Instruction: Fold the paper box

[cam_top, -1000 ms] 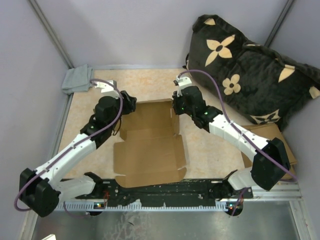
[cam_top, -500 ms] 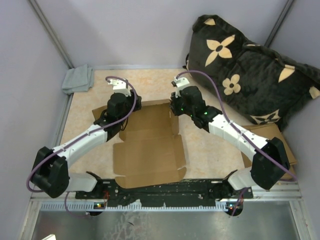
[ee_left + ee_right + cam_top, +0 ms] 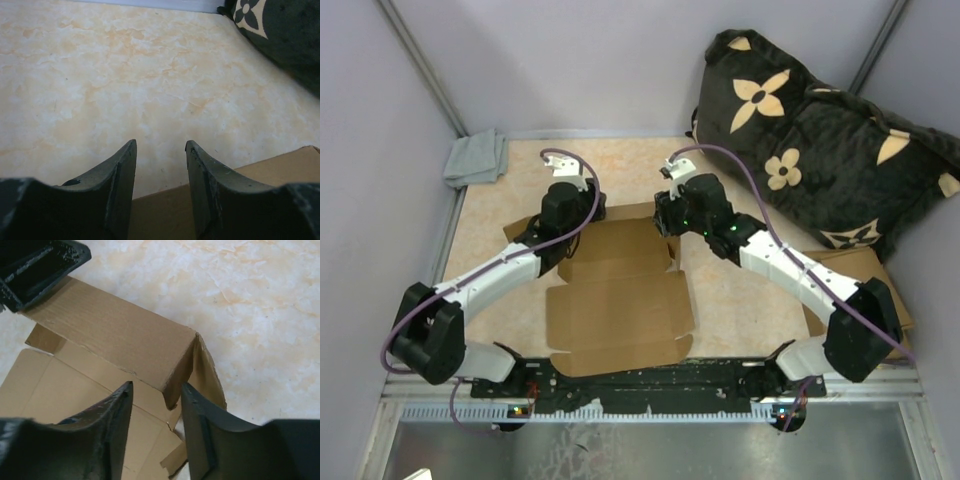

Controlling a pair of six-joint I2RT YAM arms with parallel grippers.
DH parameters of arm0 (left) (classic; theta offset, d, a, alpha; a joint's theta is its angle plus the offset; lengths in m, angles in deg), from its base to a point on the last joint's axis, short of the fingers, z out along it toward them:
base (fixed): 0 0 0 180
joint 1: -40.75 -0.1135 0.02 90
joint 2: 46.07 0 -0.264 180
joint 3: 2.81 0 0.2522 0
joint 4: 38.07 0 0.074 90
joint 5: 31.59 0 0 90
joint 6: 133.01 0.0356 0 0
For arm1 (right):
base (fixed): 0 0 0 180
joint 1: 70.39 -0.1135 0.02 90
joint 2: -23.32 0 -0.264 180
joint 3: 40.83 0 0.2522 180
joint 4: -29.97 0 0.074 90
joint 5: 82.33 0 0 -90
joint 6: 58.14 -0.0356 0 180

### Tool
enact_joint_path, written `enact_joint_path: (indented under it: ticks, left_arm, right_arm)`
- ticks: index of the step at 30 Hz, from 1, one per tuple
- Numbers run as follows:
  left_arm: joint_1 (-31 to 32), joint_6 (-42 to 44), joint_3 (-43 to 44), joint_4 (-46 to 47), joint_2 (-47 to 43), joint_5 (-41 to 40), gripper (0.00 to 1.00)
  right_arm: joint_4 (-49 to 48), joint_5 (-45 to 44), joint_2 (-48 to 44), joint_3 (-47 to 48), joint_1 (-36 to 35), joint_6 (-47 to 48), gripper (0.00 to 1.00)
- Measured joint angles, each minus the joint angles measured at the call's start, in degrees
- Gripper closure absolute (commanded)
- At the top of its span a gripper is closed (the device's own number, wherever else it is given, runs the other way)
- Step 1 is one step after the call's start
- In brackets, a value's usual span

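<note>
Although both arms crowd its far edge, the single paper box (image 3: 620, 300) is plain from above: it lies mostly flat at the middle of the table (image 3: 740, 290), running toward 6 o'clock. There are two arms, one grey cloth (image 3: 475, 158) at 10 o'clock, one dark flowered cushion (image 3: 820, 160) at 2 o'clock, and flat cardboard pieces (image 3: 860, 262) at 4 o'clock, too hidden to count.

Only the right wrist view shows the box's far flap standing up, with a folded corner. The left wrist view shows just a strip of cardboard edge.

Each arm reaches forward and inward to a far corner. The left gripper (image 3: 160, 145) is parted and empty. The right gripper (image 3: 156, 386) is parted around the flap's corner without clamping it.
</note>
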Motion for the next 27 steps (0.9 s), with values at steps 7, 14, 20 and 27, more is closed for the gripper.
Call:
enact_joint_path:
  ticks: [7, 14, 20, 27]
  left_arm:
    - [-0.02, 0.04, 1.20, -0.59, 0.92, 0.04, 0.51]
    - [-0.13, 0.04, 2.27, -1.90, 1.84, 0.13, 0.51]
    - [-0.13, 0.04, 2.32, -2.16, 2.19, 0.15, 0.51]
    - [-0.37, 0.02, 3.23, -2.95, 2.84, 0.48, 0.52]
  right_arm:
    - [-0.17, -2.14, -7.06, -4.07, 0.70, 0.74, 0.36]
    - [-4.76, -3.26, -17.88, -9.05, 10.84, -1.40, 0.39]
    - [-7.45, -1.73, -13.94, -12.63, 15.61, -1.68, 0.41]
    - [-10.86, 7.17, -10.58, -22.73, 15.58, -1.25, 0.38]
